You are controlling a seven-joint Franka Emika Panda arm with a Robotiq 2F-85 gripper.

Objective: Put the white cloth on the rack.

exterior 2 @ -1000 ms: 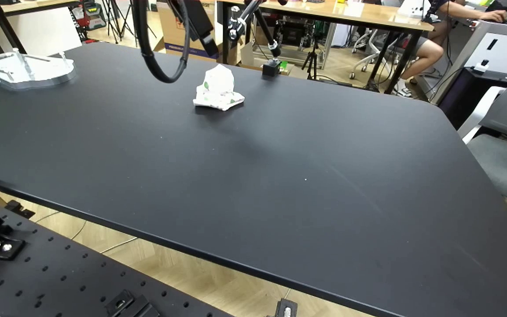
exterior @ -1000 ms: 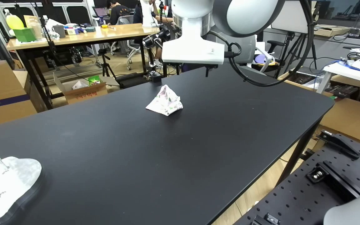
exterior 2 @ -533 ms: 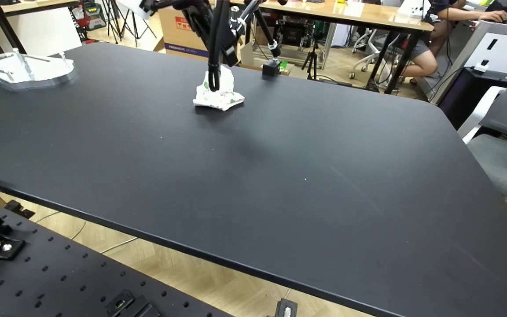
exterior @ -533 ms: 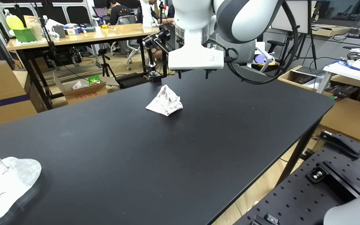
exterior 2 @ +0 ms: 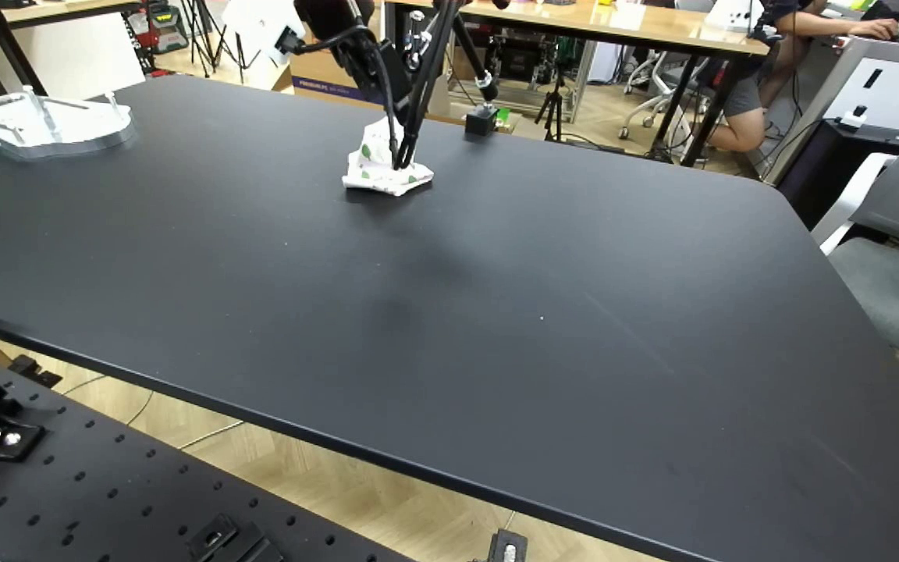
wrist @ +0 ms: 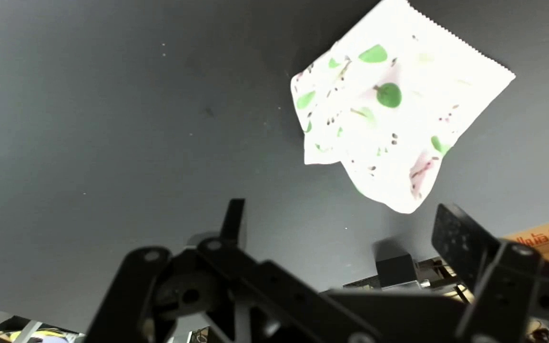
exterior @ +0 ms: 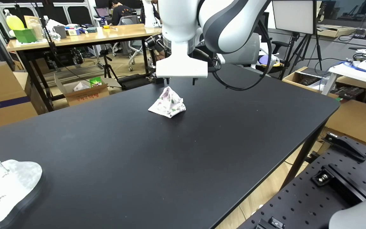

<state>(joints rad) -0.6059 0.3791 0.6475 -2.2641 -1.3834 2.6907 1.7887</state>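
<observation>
White leaf-printed cloth [wrist: 389, 109] rests on black tabletop [wrist: 127, 124], below and near our Robotiq gripper [wrist: 341, 209], whose fingers [wrist: 460, 238] we see spread wide.

Beyond the black table [exterior: 157, 152] stand a wooden desk [exterior: 91, 37] and a white panel [exterior: 292, 17]; above a grey wall [exterior: 332, 47] is what may be a window [exterior: 349, 9]. A grey chair [exterior 2: 898, 297] stands beside the table. Pale wood floor [exterior 2: 301, 476] shows below its edge.

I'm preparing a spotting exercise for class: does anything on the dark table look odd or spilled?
Nothing looks spilled. The white cloth stands out slightly: it sits crumpled into a peak on the dark table rather than lying flat.
</observation>
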